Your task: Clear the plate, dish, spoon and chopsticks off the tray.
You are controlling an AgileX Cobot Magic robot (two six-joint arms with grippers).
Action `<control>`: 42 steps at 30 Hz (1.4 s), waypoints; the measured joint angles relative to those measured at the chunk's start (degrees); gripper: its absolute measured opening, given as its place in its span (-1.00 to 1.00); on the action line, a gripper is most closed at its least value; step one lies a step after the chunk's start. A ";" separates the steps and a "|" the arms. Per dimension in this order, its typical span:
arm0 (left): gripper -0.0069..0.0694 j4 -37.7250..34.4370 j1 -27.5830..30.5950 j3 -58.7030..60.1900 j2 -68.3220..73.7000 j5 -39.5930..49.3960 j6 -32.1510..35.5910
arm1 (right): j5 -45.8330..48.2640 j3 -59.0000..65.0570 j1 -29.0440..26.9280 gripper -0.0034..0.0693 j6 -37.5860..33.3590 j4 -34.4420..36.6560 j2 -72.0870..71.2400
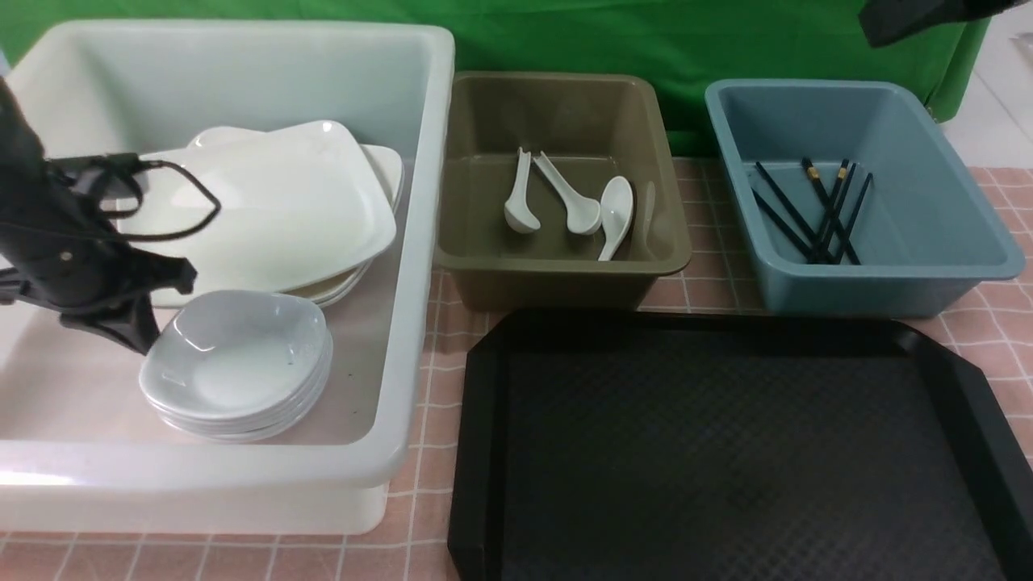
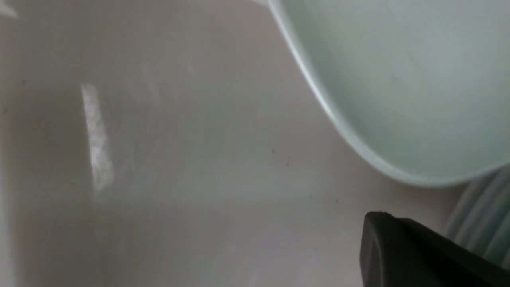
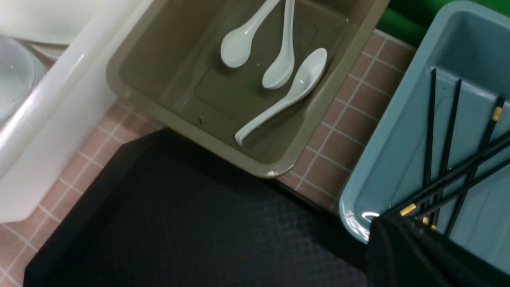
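The left hand [image 1: 121, 311] hangs inside the white tub [image 1: 403, 242] beside the stacked small dishes [image 1: 238, 367], nothing in it, its jaws shut; the right hand is shut, just showing at the top right edge of the front view. The plate [image 1: 274, 202] lies behind the dishes, spoons [image 1: 565, 202] in the olive tub [image 1: 557, 266], chopsticks [image 1: 815, 214] in the blue tub [image 1: 928, 274], and the black tray [image 1: 726, 452] sits bare on the desk [image 1: 436, 387].

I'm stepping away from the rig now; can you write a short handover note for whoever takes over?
Left gripper: inside the big white tub, beside the stack of small white dishes; shut.
Right gripper: shut, just showing at the top right edge of the front view, above the tubs.
Large glossy white plates: stacked in the white tub.
White soup spoons: in the olive tub.
Black chopsticks: in the blue tub.
Black textured tray: nothing on it.
Left: apparently only withdrawing the arms.
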 joint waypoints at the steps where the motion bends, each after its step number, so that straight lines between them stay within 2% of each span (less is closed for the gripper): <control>1: -0.83 0.07 -0.15 -0.01 0.50 -1.17 -0.12 | 0.00 0.00 0.00 -0.82 -0.15 0.00 0.00; 5: -0.83 1.29 -0.16 -1.44 1.33 -2.73 -0.95 | 0.00 0.00 0.00 -0.82 -0.21 0.05 -0.07; 9: -0.83 6.35 0.91 -6.04 1.47 -5.04 -4.55 | 0.00 0.00 0.00 -0.82 -0.21 0.05 -0.07; 13: -0.83 6.88 2.38 -10.85 1.47 -5.79 -5.04 | 0.00 0.00 0.00 -0.82 -0.21 0.05 -0.07; 16: -0.83 7.12 2.81 -13.24 1.47 -2.60 -5.18 | 0.00 0.00 0.00 -0.82 -0.21 0.05 -0.07; 21: -0.83 4.69 2.10 -17.09 0.81 12.57 -4.22 | 0.00 0.00 0.00 -0.82 -0.21 0.05 -0.07; 24: -0.83 4.36 0.60 -16.21 -0.38 15.97 -3.10 | 0.00 0.00 0.00 -0.82 -0.21 -0.83 -0.11; 29: -0.83 3.72 -4.37 -12.16 -8.92 16.48 -1.48 | 0.00 0.06 0.00 -0.82 5.12 -10.30 -3.59; 30: -0.83 3.60 -4.82 -11.87 -9.86 16.35 -1.34 | 0.00 0.06 0.00 -0.82 5.44 -10.30 -3.59; 32: -0.83 1.88 -8.02 -10.58 -16.51 15.44 0.34 | 0.05 0.06 0.00 -0.82 9.59 -14.22 -8.83; 37: -0.83 -2.78 -12.64 -8.52 -28.27 13.71 2.51 | 0.05 1.53 0.00 -0.82 14.37 -16.32 -19.40; 42: -0.83 -6.87 -14.56 -0.51 -46.10 6.37 4.59 | -3.17 14.73 -0.07 -0.82 17.66 -17.16 -37.15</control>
